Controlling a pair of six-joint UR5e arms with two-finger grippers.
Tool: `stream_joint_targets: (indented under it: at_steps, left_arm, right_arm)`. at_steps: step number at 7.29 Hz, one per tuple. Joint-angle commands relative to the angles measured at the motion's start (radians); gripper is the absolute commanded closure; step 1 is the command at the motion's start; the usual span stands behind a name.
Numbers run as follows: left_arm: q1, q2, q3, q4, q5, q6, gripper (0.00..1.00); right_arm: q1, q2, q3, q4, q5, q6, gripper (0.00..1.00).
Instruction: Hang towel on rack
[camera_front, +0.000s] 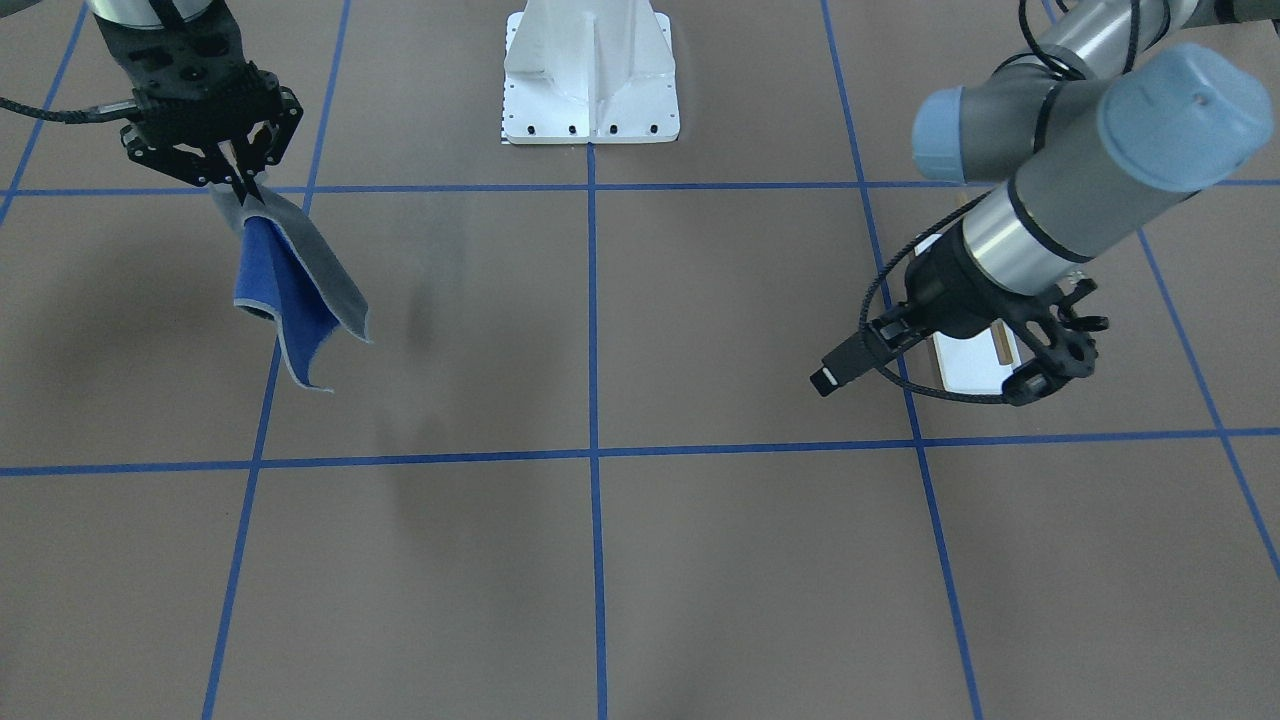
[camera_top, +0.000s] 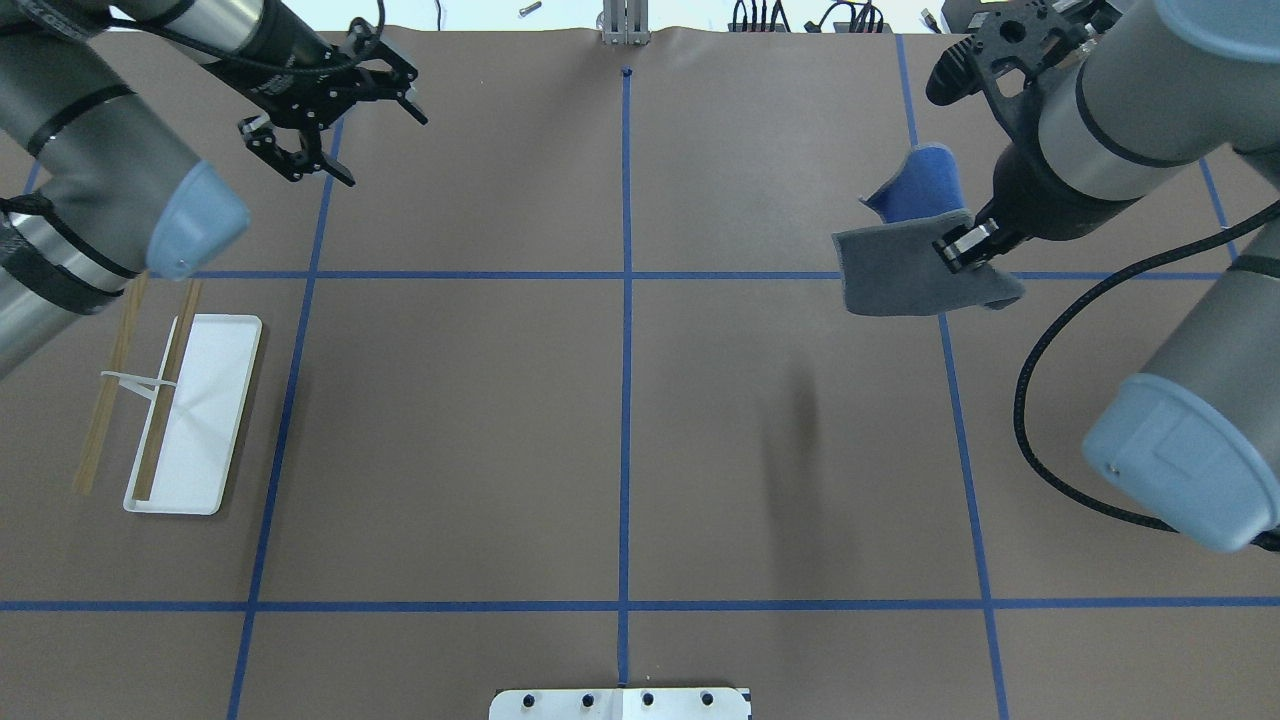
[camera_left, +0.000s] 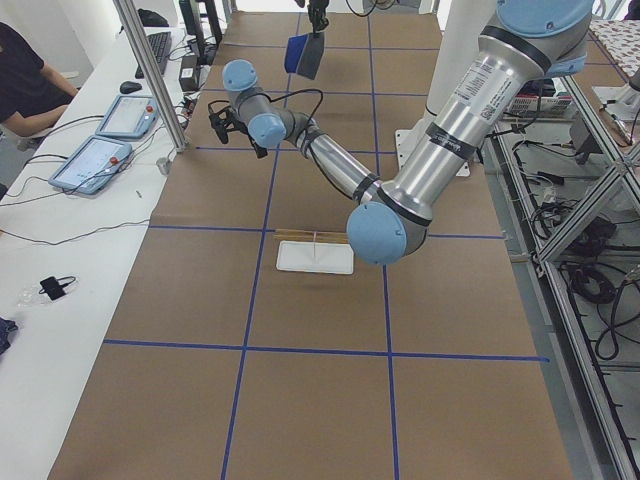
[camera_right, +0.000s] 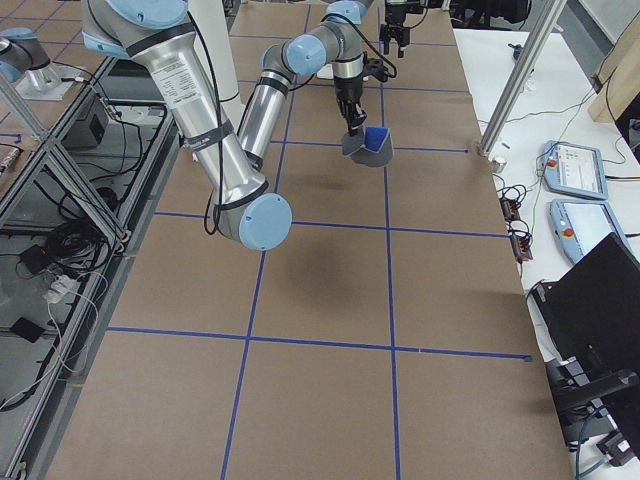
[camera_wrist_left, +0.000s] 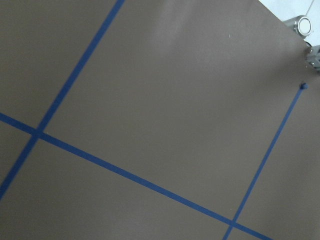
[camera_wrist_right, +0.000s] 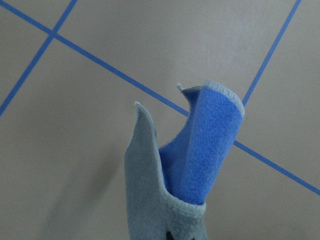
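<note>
The towel (camera_top: 895, 275), blue on one side and grey on the other, hangs folded from my right gripper (camera_top: 965, 247), which is shut on its upper corner and holds it above the table. It also shows in the front view (camera_front: 295, 290) and the right wrist view (camera_wrist_right: 192, 165). The rack (camera_top: 195, 410), a white tray with a forked upright and two tan rods (camera_top: 110, 390), stands at the table's left side. My left gripper (camera_top: 378, 147) is open and empty, raised over the far left of the table, beyond the rack. The front view shows only a part of the rack (camera_front: 968, 365) behind that gripper (camera_front: 1060, 358).
The white bolted robot pedestal (camera_front: 590, 80) stands at the robot's edge of the table. Blue tape lines (camera_top: 625, 400) divide the brown table into squares. Operators' desks with tablets (camera_left: 95, 160) run along the far side.
</note>
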Motion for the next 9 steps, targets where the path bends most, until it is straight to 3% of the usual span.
stream_joint_targets:
  at_steps: [1, 3, 4, 6, 9]
  left_arm:
    - [0.054, -0.077, 0.024, -0.001, 0.024, -0.134, 0.02]
    - [0.095, -0.116, 0.034, -0.002, 0.069, -0.181, 0.02]
    - [0.109, -0.146, 0.049, -0.002, 0.070, -0.214, 0.02]
    - [0.135, -0.215, 0.095, -0.007, 0.070, -0.261, 0.02]
    - [0.184, -0.286, 0.121, -0.010, 0.115, -0.339, 0.02]
  right_arm:
    - [-0.059, 0.016, -0.004, 0.143, 0.016, 0.177, 1.00]
    - [-0.083, 0.023, -0.003, 0.299, -0.012, 0.179, 1.00]
    - [-0.089, 0.026, 0.008, 0.321, -0.071, 0.179, 1.00]
    - [-0.166, 0.033, 0.034, 0.324, -0.220, 0.179, 1.00]
    - [-0.345, 0.046, 0.049, 0.323, -0.526, 0.177, 1.00]
